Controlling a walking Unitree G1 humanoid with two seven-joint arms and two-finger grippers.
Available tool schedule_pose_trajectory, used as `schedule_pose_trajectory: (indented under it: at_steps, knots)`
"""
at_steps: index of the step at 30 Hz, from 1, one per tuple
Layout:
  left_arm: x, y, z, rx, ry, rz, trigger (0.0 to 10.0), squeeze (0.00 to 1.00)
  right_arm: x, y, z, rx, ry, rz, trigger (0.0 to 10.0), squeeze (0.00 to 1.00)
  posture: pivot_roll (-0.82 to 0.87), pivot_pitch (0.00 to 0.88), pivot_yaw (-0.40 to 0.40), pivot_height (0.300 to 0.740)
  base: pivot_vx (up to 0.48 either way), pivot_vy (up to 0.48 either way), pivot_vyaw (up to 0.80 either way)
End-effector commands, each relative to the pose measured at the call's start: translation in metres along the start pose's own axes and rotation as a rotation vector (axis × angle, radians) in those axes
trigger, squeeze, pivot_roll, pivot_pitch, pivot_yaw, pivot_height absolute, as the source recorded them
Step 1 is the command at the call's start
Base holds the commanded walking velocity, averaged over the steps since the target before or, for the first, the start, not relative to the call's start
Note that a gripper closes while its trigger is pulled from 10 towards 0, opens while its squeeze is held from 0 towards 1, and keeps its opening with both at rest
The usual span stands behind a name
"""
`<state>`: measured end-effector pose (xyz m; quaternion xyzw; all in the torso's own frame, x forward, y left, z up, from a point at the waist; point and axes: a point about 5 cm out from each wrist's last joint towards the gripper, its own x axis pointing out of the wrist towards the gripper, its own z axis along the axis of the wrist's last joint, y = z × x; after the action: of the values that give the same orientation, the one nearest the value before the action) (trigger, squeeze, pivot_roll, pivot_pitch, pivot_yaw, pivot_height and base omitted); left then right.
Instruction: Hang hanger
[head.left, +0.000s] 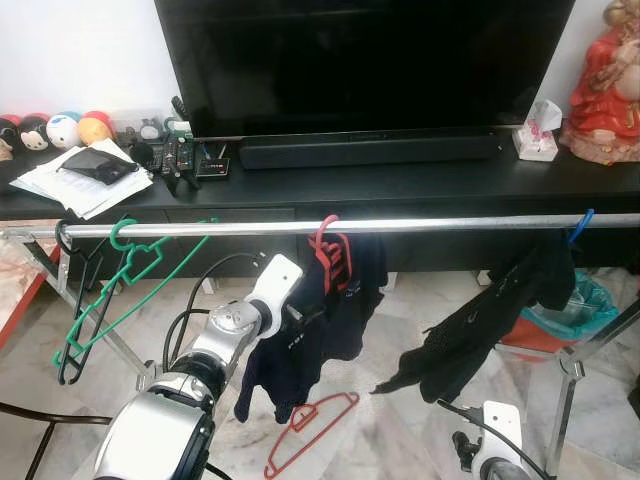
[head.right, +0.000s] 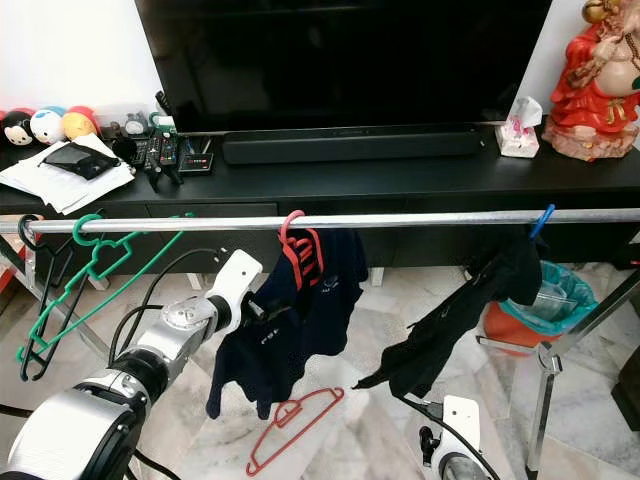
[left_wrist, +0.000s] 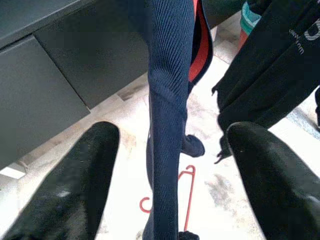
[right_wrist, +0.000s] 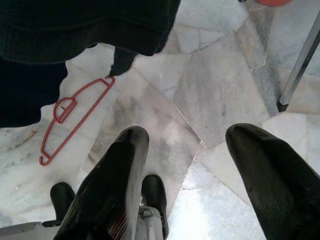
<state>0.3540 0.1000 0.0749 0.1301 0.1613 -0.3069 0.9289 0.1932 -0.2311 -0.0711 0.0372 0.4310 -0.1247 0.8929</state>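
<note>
Reaching beside the navy garment (head.left: 300, 340), the released left end effector (left_wrist: 170, 170) sits above the red plastic hanger (head.left: 310, 432) (flat on floor).

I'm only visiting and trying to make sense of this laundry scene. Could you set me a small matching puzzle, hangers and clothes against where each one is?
Things:
1. green hanger
2. red hanger
3. navy shirt
4. black garment

Places:
A. lying on the marble floor
B. on the rail's right end, under a blue hook
C. on the rail's left end, bare of clothes
D. mid-rail, beside the raised left hand

Pairs: 1-C, 2-A, 3-D, 4-B
</note>
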Motion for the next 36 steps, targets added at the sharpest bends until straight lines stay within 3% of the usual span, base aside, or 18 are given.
schedule_pose_trajectory:
  at_steps: [1,2,36]
  knots:
    - [0.0015,0.0019,0.0062,0.035,-0.006,0.008,1.0,0.0,0.0005,0.0008,0.0017,0.011,0.004,0.001,10.0,0.0,-0.2,0.0,0.057,0.74,0.0,0.0,0.0]
    - [0.0015,0.002,0.0061,0.035,-0.005,0.01,0.0,0.0,0.0005,0.0009,0.0017,0.011,0.004,0.001,10.0,0.0,-0.2,0.0,0.057,0.74,0.0,0.0,0.0]
    - [0.0023,-0.0015,0.0051,0.081,-0.004,-0.002,0.0,0.0,0.0008,0.001,0.0029,0.002,0.008,0.004,10.0,0.0,-0.2,0.0,0.056,0.74,0.0,0.0,0.0]
